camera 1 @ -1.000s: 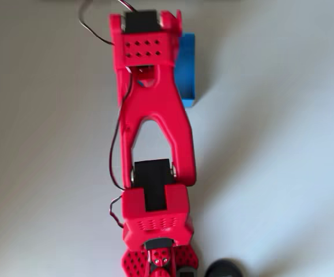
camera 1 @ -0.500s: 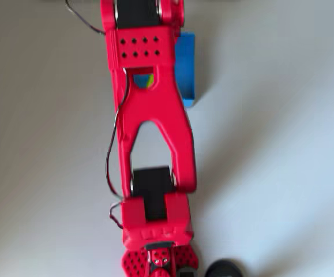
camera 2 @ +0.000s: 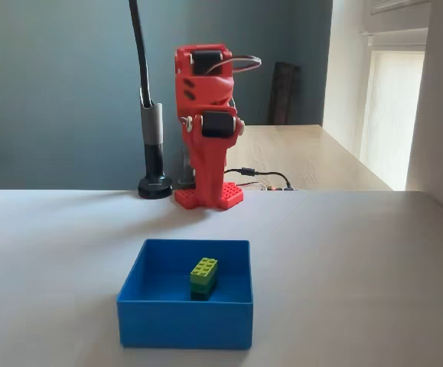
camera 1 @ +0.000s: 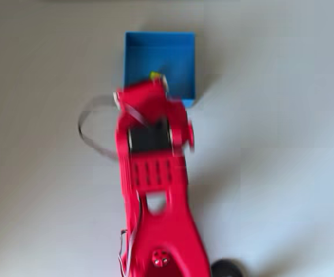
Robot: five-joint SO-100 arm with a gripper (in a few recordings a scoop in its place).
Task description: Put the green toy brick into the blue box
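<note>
brick (camera 2: 203,271) lies inside box (camera 2: 184,317) | claw state: cannot tell, arm (camera 2: 206,115) folded | park it clear; you're done

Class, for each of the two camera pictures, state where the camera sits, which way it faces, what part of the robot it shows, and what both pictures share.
Overhead view: sits above the table, looking straight down on the blue box and the blurred red arm from above; a speck of the green toy brick peeks out by it.
Fixed view: sits low at the table's front edge, facing the folded upright arm across the table, box nearest.
Shared: arm, box, and brick lying inside the box.
</note>
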